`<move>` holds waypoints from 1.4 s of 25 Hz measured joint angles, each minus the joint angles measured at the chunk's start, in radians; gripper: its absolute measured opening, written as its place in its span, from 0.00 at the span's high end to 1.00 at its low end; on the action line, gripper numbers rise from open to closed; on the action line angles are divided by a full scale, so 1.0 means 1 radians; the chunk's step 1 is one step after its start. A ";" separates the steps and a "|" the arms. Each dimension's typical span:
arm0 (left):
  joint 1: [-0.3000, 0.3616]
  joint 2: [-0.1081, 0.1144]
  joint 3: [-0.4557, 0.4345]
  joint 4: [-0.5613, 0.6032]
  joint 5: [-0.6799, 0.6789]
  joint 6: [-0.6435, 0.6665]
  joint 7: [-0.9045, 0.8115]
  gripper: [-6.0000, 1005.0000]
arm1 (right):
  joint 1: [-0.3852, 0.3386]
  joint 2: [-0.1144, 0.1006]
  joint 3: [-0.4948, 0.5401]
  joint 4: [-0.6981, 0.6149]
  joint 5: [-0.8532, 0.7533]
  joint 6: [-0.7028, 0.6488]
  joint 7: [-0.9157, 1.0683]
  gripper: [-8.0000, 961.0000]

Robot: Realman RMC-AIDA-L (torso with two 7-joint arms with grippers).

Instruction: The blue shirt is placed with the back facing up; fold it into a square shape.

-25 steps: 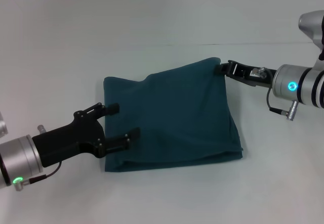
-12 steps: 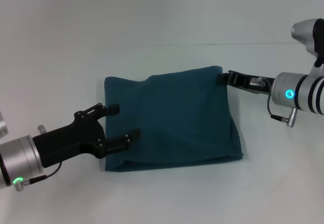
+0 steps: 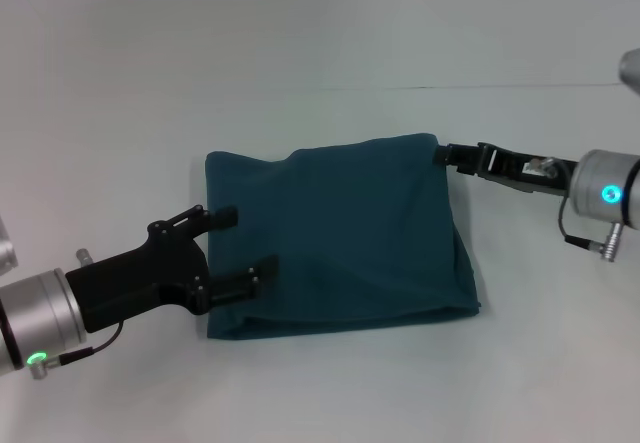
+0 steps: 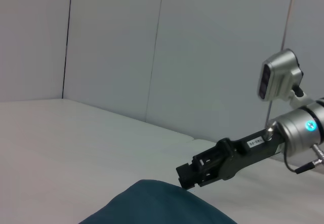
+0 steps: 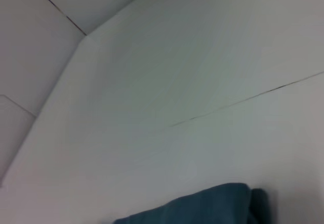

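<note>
Plain dark teal-blue knit shirt [image 3: 340,233] folded into rough square, flat at centre of white table [image 3: 330,43]. Black left gripper [image 3: 243,244] at shirt's 8 o'clock edge, fingers spread wide over cloth, gripping nothing. Black right gripper [image 3: 443,152] touching 1 o'clock corner; finger state: cannot tell.

Blue shirt [image 3: 345,238]: plain dark teal-blue, no print, on a white worktop [image 3: 330,43]. Left gripper [image 3: 238,247] and right gripper [image 3: 442,153]: black fingers on silver wrists with a green and a cyan light.
</note>
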 joint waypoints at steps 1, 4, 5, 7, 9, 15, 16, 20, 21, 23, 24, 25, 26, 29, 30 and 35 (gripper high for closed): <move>0.000 0.000 0.000 0.000 0.000 0.000 0.000 0.11 | -0.004 -0.005 0.001 -0.004 0.000 -0.025 0.015 0.56; 0.000 -0.001 0.001 0.000 0.000 0.000 0.000 0.11 | -0.009 -0.027 -0.006 -0.002 -0.005 -0.097 0.055 0.47; 0.000 -0.001 0.001 0.000 0.000 0.000 0.000 0.11 | -0.009 -0.031 -0.010 -0.001 -0.007 -0.114 0.063 0.47; 0.000 -0.001 0.001 0.000 0.000 0.000 0.000 0.11 | -0.010 -0.034 -0.013 0.001 -0.009 -0.134 0.074 0.47; 0.000 -0.001 0.001 0.000 0.000 0.000 0.001 0.11 | -0.012 -0.035 -0.013 0.002 -0.016 -0.140 0.082 0.47; 0.000 -0.002 0.001 0.000 0.000 0.000 0.001 0.12 | -0.005 -0.027 -0.017 0.011 -0.067 -0.113 0.099 0.48; 0.000 -0.002 0.001 0.000 0.000 0.000 0.001 0.12 | -0.003 -0.025 -0.017 0.013 -0.071 -0.108 0.100 0.48; -0.002 -0.002 0.001 -0.001 0.000 0.000 0.002 0.12 | 0.004 -0.015 -0.017 0.015 -0.073 -0.088 0.095 0.48; -0.002 -0.002 0.001 -0.001 0.000 0.000 0.003 0.12 | 0.006 -0.013 -0.017 0.015 -0.073 -0.085 0.094 0.49; -0.002 -0.002 0.001 -0.001 0.000 0.000 0.003 0.12 | 0.011 -0.008 -0.017 0.016 -0.074 -0.080 0.092 0.50; -0.002 -0.002 0.001 -0.001 0.000 0.000 0.003 0.12 | 0.012 -0.006 -0.017 0.016 -0.074 -0.079 0.092 0.51; -0.002 -0.002 0.001 -0.001 0.000 0.000 0.004 0.12 | 0.014 -0.004 -0.017 0.016 -0.074 -0.078 0.092 0.52; -0.002 -0.001 0.001 -0.001 0.000 0.000 0.004 0.12 | 0.015 -0.001 -0.017 0.017 -0.074 -0.078 0.091 0.53; -0.001 -0.001 0.001 -0.002 0.000 0.000 0.005 0.12 | 0.017 0.002 -0.017 0.017 -0.074 -0.074 0.088 0.59; -0.001 -0.002 0.001 -0.002 0.000 0.000 0.005 0.12 | 0.017 0.002 -0.017 0.017 -0.075 -0.071 0.087 0.64; 0.001 -0.003 0.001 -0.006 0.000 0.000 0.006 0.12 | 0.007 0.003 -0.016 0.015 -0.073 -0.066 0.079 0.82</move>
